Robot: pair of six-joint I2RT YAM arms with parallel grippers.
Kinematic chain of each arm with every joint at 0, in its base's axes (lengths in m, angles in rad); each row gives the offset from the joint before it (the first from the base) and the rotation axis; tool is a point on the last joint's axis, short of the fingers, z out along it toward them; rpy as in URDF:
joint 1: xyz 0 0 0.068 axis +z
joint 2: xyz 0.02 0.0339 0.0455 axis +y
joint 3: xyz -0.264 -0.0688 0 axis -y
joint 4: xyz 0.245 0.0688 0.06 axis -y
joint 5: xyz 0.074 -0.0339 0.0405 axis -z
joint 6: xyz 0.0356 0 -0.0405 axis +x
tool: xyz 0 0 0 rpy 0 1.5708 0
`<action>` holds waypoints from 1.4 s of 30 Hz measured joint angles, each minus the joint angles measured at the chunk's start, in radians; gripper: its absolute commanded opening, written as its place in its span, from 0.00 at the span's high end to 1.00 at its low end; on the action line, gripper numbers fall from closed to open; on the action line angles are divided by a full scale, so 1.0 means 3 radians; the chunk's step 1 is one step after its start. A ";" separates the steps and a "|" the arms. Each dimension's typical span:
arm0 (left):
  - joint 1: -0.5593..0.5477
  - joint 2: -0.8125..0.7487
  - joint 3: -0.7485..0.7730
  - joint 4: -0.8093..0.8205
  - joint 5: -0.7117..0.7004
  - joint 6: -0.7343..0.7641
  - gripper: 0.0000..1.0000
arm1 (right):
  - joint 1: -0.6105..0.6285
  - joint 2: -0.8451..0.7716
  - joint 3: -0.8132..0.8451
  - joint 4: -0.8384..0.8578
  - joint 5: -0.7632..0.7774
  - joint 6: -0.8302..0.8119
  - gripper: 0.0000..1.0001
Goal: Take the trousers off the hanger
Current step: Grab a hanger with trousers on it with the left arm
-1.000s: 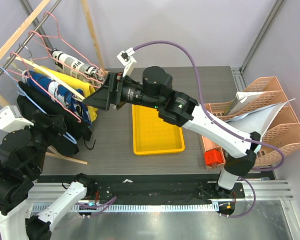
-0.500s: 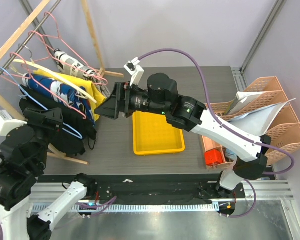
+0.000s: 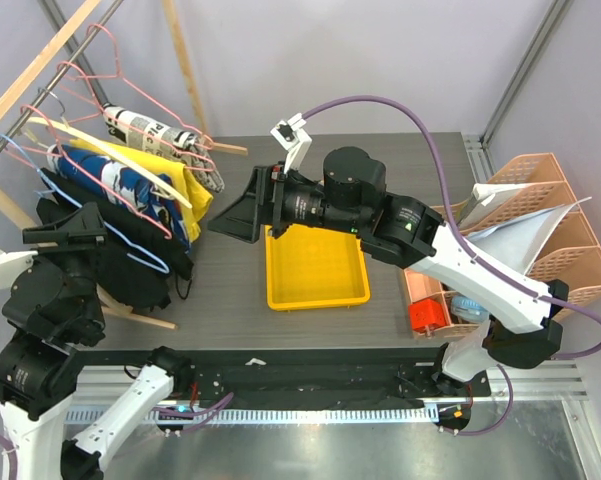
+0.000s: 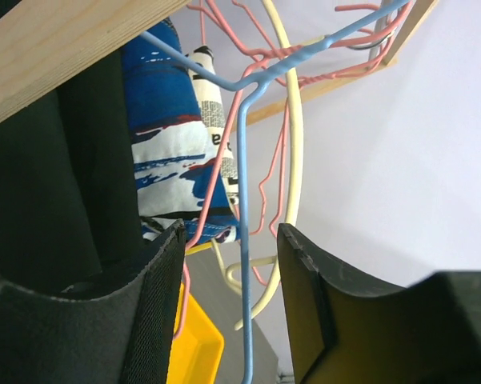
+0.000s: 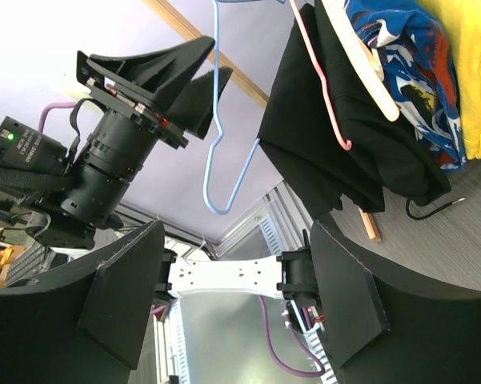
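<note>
The left gripper [image 4: 228, 308] stands partly open, its black wedge-shaped fingers [image 4: 152, 312], one with a fine mesh texture, on either side of a thin blue wire hanger [image 4: 243, 264] without visibly pinching it. It sits well to the left of the shallow yellow plastic tray [image 3: 315, 265]. The matte black trousers [image 4: 56, 184] hang in soft folds just beside that gripper, also left of the tray, under a pale wooden rail [image 4: 56, 56]. Which hanger carries them cannot be told. Beside them on the rail, farther from the arm bases than the tray's left side, are thin pink wire hangers [image 4: 224, 164], a smooth cream plastic hanger [image 4: 294, 160], a blue-and-white printed cloth [image 4: 164, 152], a yellow garment [image 3: 170, 180] and a rolled black-and-white printed cloth [image 3: 145, 128]. The right gripper [image 5: 232, 296] is spread wide and grasps nothing. It hovers at the tray's far-left corner, pointing toward the clothes. To the right of the tray a narrow orange bin [image 3: 420, 290] holds a small red object [image 3: 429, 316], and beyond it a peach lattice-walled plastic file rack [image 3: 555, 175] holds curling white and grey sheets [image 3: 510, 235]. The tray lies on a grey wood-grain table [image 3: 230, 280].
</note>
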 measured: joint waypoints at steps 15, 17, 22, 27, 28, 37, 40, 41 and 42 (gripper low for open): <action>0.0000 0.0083 -0.0214 0.0645 -0.0163 0.0149 0.55 | 0.0000 -0.0008 -0.0036 -0.0192 0.0000 -0.0155 0.20; 0.0000 0.0089 -0.0257 0.0684 -0.0181 0.0151 0.63 | 0.0000 -0.0013 -0.0036 -0.0230 0.0003 -0.0172 0.20; 0.0000 0.0121 -0.0341 0.0807 -0.0229 0.0187 0.93 | 0.0000 -0.0051 -0.0037 -0.0337 0.0013 -0.0210 0.18; 0.0000 0.0139 -0.0411 0.0991 -0.0259 0.0551 0.99 | 0.0000 -0.0113 -0.0037 -0.0365 0.0031 -0.0244 0.18; 0.0000 0.0150 -0.0411 0.1055 -0.0257 0.0676 1.00 | 0.0000 -0.0121 -0.0037 -0.0365 0.0033 -0.0248 0.18; 0.0000 0.0225 -0.0638 0.1795 -0.0220 0.1954 1.00 | 0.0000 -0.0128 -0.0038 -0.0418 0.0041 -0.0249 0.17; 0.0004 0.0168 -0.0882 0.2157 -0.0216 0.2331 1.00 | 0.0000 -0.0112 -0.0038 -0.0455 0.0038 -0.0249 0.17; 0.0004 0.0137 -0.0960 0.2257 -0.0205 0.2447 1.00 | 0.0000 -0.0102 -0.0038 -0.0472 0.0038 -0.0249 0.17; 0.0004 0.0113 -0.1021 0.2349 -0.0195 0.2547 1.00 | 0.0000 -0.0088 -0.0038 -0.0488 0.0036 -0.0249 0.17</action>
